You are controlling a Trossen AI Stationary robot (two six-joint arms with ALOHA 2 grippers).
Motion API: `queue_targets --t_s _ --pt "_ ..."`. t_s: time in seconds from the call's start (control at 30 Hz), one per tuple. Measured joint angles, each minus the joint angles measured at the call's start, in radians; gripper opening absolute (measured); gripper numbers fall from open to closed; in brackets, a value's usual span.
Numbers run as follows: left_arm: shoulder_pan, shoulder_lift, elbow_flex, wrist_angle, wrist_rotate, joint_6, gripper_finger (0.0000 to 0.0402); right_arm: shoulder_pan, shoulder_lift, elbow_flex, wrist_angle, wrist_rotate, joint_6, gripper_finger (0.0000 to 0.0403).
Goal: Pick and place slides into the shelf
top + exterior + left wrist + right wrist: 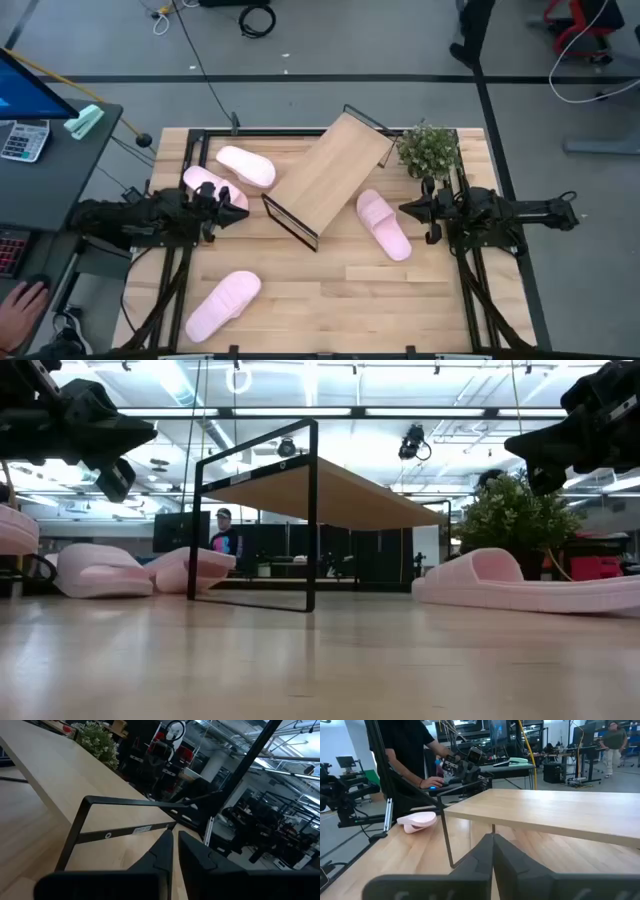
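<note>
The shelf (330, 175), a light wood board on a thin black wire frame, stands askew at the table's middle on its frame feet. Several pale pink slides lie on the table. Two are near the far left (245, 166) (213, 187), one is at the near left (223, 303), and one lies right of the shelf (384, 224). My left gripper (240, 212) hovers shut beside the two left slides, pointing at the shelf. My right gripper (403, 208) hovers shut near the right slide's far end. Both ride above the tabletop in the low view.
A potted green plant (428, 150) stands at the far right corner behind my right arm. A desk with a calculator and monitor sits left of the table, and a person's hand (20, 300) rests there. Bare tabletop (340, 290) lies near the front edge.
</note>
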Motion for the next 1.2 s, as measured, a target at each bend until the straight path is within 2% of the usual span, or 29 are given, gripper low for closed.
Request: queue_targets --t_s 0.53,0.93,1.2 --pt "0.000 0.000 0.000 0.000 0.000 0.000 0.0025 0.000 0.000 0.000 0.000 0.000 0.000 0.0016" --pt "0.000 0.000 0.000 0.000 0.000 0.000 0.0039 0.000 0.000 0.000 0.000 0.000 0.000 0.0016" --pt "0.000 0.000 0.000 0.000 0.000 0.000 0.0027 0.000 0.000 0.000 0.000 0.000 0.000 0.0016"
